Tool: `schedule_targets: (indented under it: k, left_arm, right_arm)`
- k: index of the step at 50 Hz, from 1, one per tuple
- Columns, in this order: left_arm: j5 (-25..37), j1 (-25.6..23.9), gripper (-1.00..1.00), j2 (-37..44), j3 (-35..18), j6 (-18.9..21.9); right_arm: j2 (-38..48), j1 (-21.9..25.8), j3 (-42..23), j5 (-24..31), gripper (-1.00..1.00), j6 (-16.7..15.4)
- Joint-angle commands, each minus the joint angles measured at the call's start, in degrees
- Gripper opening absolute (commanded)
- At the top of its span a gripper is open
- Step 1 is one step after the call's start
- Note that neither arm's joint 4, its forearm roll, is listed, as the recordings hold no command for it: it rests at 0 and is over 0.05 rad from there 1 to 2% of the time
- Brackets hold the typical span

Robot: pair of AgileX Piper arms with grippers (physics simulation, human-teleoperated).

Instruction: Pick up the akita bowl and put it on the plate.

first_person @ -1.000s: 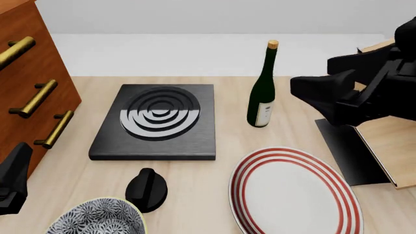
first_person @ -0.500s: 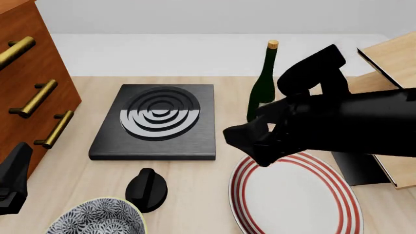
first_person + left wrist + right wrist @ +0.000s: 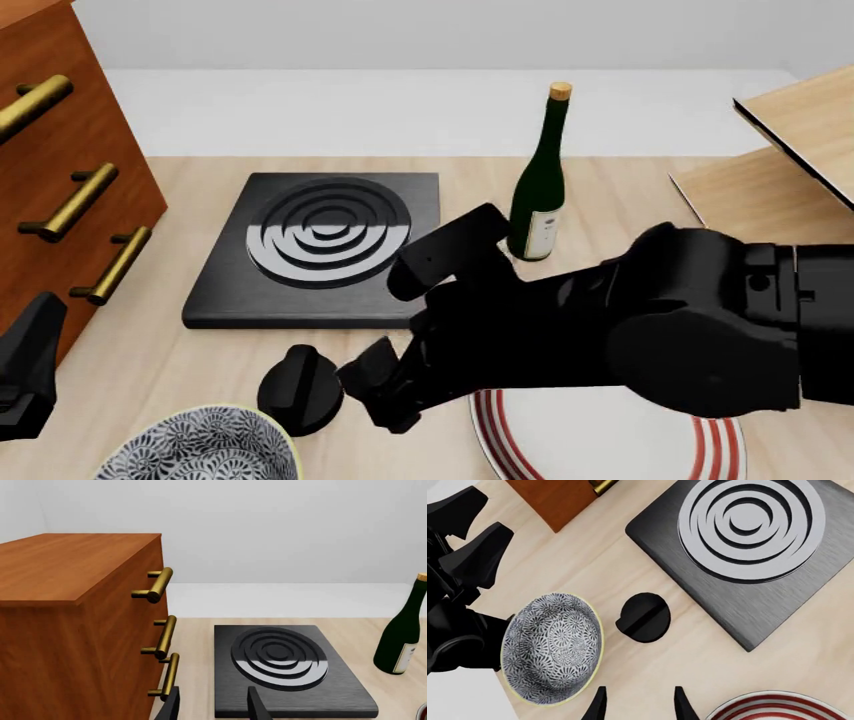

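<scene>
Right pincer (image 3: 383,392) parted, empty, above table near akita bowl (image 3: 200,447).

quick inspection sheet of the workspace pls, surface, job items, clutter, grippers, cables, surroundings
surface: pale wood table.
job's things: akita bowl upright on the table, not held; plate apart from it, partly hidden by the right arm.
clutter: black stove, its knob beside the bowl, green wine bottle standing.
grippers: right gripper open, above the table between bowl and plate; left gripper open, holding nothing.
cables: nothing seen.
surroundings: wooden drawer cabinet at left, wooden rack at right.
</scene>
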Motion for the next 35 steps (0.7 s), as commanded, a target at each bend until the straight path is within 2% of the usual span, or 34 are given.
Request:
schedule_targets:
  k: [1,20,35]
  left_arm:
    - [0.00,0.00,1.00,0.00,0.00,0.00]
    - [0.00,0.00,1.00,0.00,0.00,0.00]
    - [0.00,0.00,1.00,0.00,0.00,0.00]
  right_arm:
    - [5.42,3.33,-1.31,-3.51,1.00,2.69]
    - [11.22,2.54,-2.89,-7.69,1.00,3.37]
    - [15.95,3.97,-3.16,-12.09,1.00,5.20]
